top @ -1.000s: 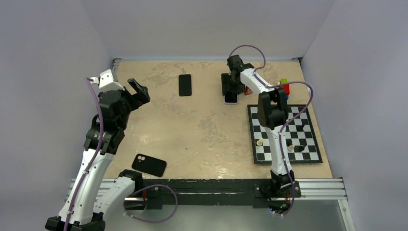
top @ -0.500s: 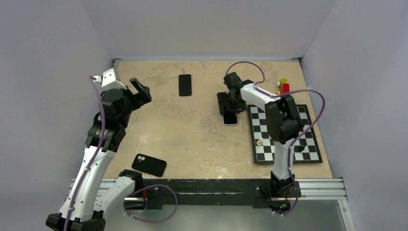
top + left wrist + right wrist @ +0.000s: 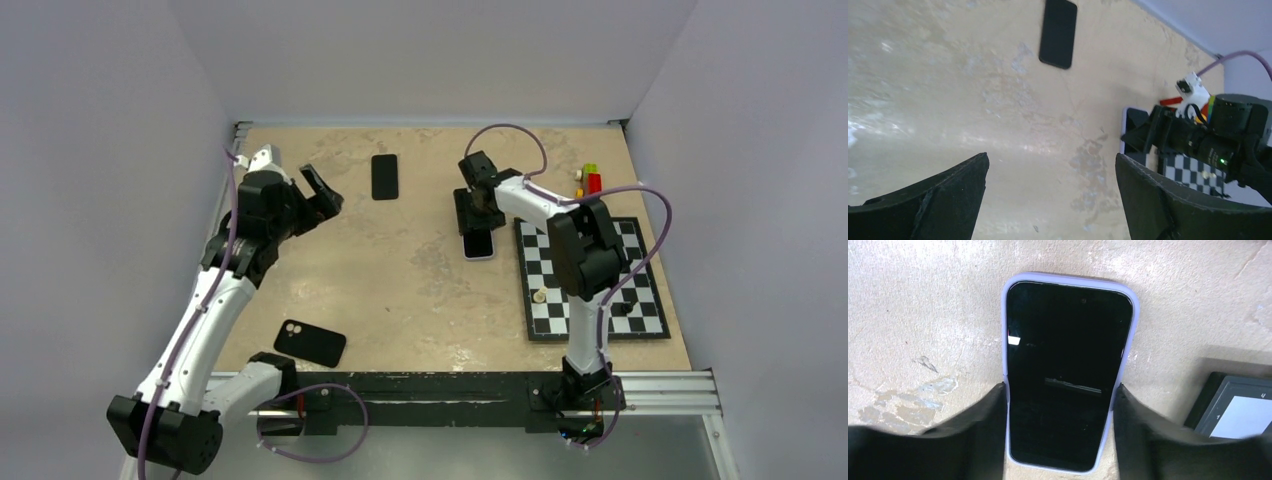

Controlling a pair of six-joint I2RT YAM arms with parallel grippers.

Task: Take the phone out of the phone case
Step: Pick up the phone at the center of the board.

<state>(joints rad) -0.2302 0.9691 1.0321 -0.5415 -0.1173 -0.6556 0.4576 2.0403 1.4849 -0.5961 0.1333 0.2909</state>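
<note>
The phone (image 3: pixel 1065 370), black screen up, lies in a lilac phone case (image 3: pixel 1004 340) on the table just left of the chessboard. From above, the phone (image 3: pixel 479 245) pokes out below my right gripper (image 3: pixel 478 222). In the right wrist view that right gripper (image 3: pixel 1060 390) straddles the near half of the phone, and both fingers press against the case's long sides. My left gripper (image 3: pixel 325 195) hangs above the table's left part, wide open and empty. Through the left gripper (image 3: pixel 1050 162) I see bare tabletop, with the right arm beyond.
A bare black phone (image 3: pixel 385 176) lies at the back centre. A black case with camera holes (image 3: pixel 310 343) lies near the front left edge. The chessboard (image 3: pixel 590 280) with a few pieces takes up the right side, and coloured bricks (image 3: pixel 590 180) sit behind it.
My right gripper has come nearer with the cased phone, and its fingers have closed in on the case's sides. My left arm has swung right, towards the middle of the table.
</note>
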